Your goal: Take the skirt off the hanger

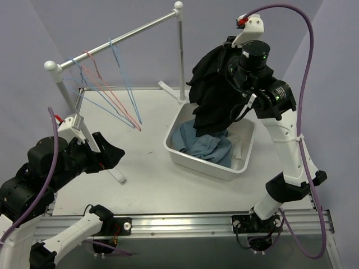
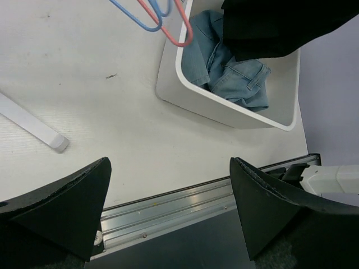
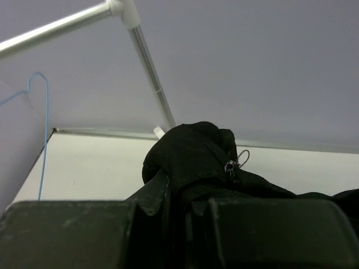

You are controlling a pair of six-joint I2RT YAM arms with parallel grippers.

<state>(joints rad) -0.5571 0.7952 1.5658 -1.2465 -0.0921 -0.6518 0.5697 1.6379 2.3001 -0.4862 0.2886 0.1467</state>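
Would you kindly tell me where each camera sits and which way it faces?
Top external: above, behind both arms, looking down on the white table; both show.
Left wrist: faces down at the white plastic tub; its open jaws show.
Right wrist: up high, faces the silver clothes rail; its jaws grip the black pleated skirt.
Top and left share the tub.

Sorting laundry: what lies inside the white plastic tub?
A crumpled blue denim garment; the black pleated skirt hangs over the tub's far part, hiding whatever lies there.
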